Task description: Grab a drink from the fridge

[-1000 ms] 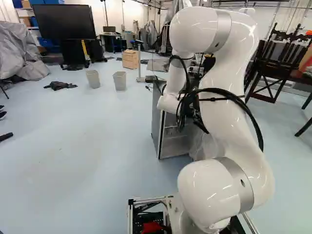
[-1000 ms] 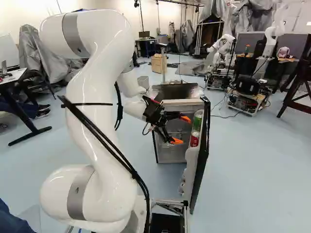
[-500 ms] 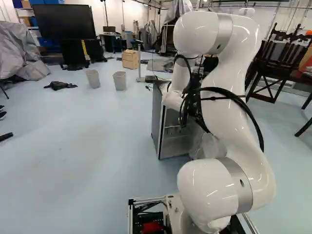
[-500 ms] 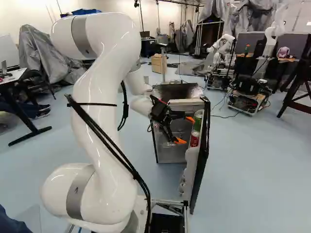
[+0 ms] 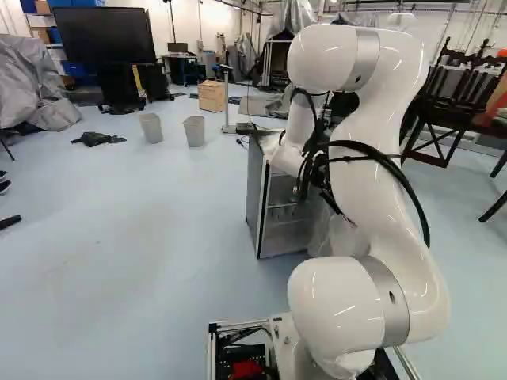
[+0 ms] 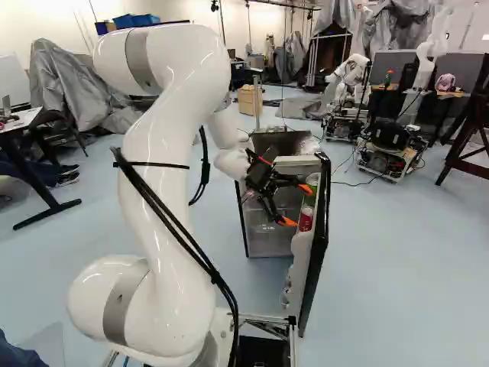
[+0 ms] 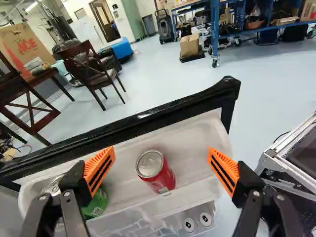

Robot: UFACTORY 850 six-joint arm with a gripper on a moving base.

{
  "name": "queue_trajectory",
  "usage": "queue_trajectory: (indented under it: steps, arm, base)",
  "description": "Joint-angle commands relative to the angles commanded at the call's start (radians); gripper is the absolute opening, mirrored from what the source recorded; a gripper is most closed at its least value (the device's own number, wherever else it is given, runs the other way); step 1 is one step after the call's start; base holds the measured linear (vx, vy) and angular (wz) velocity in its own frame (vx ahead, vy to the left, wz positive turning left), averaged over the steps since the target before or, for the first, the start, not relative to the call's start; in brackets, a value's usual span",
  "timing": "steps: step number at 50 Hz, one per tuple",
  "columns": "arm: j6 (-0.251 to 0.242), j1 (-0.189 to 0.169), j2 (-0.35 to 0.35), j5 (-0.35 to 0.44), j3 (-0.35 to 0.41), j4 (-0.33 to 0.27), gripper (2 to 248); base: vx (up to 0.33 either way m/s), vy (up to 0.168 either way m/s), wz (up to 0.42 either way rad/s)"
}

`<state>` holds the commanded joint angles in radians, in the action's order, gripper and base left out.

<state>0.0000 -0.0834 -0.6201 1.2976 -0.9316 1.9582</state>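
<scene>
While the black gripper (image 6: 300, 205) has its fingers spread wide, the red can (image 7: 162, 177) stands in the open fridge door (image 6: 315, 264) on the right.
Its lid points up, its long side runs up and down, and the green can (image 7: 97, 203) is just beyond it.

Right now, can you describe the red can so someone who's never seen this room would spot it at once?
Find the small grey fridge ahead of the arm, its door open. On the door's inner side is a white shelf, where the red can stands upright between the end effector's open fingers. It is the only red can in view; a green can stands beside it.
</scene>
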Motion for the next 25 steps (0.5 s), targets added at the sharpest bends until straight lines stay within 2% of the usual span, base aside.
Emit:
queue_trajectory:
  steps: [25]
  arm:
    - [0.0,-0.059,-0.025,0.0,-0.058,0.0,247]
  base:
    - [0.0,0.0,0.0]
